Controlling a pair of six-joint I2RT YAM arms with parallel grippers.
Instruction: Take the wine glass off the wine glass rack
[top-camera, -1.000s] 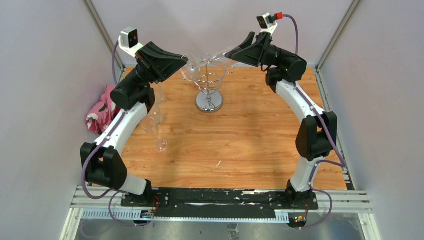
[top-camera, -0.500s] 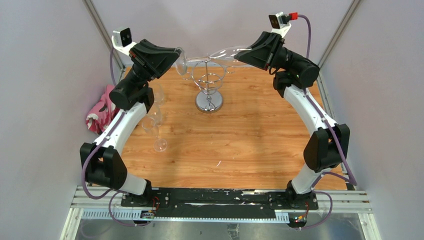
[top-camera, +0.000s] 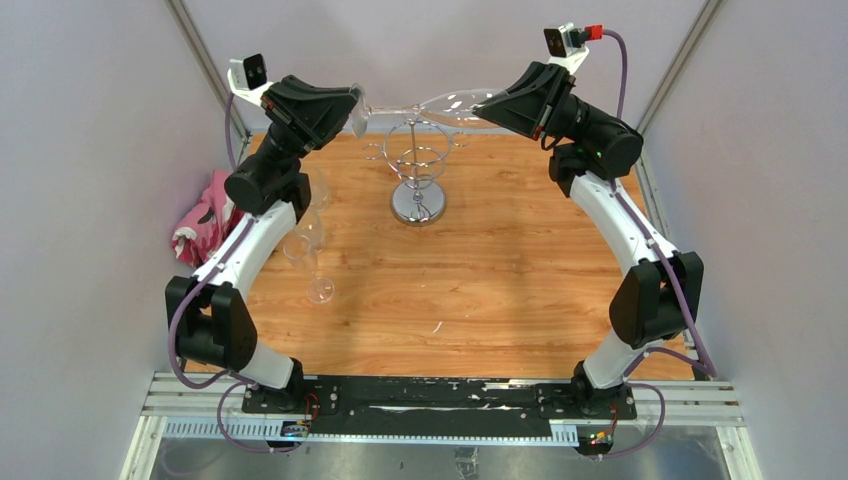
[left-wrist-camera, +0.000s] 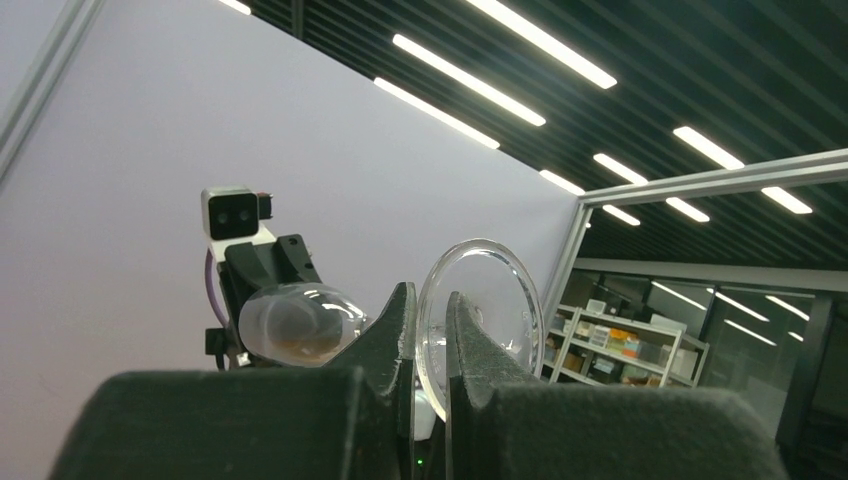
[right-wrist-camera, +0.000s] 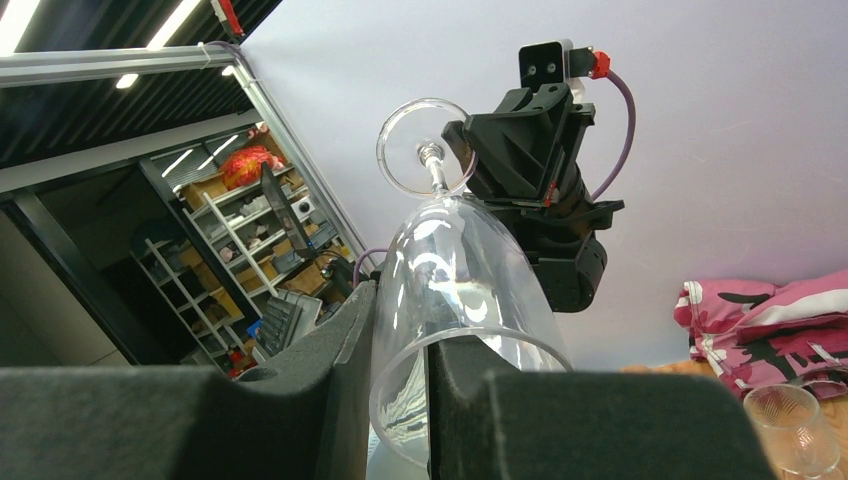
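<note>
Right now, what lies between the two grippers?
The wine glass, held sideways: left gripper pinches its foot, right gripper its bowl rim, above the wine glass rack. Top external view.

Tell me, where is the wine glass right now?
In the top view the wine glass lies sideways in mid-air above the wine glass rack, its foot pinched by the left gripper, its bowl rim by the right gripper.

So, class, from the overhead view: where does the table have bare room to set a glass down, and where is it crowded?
Bare: the wide stretch of table between the rack base and the arm mounts, and the strip between rack and right arm. Crowded: the left edge, with loose glasses and pink cloth beside the left arm.
</note>
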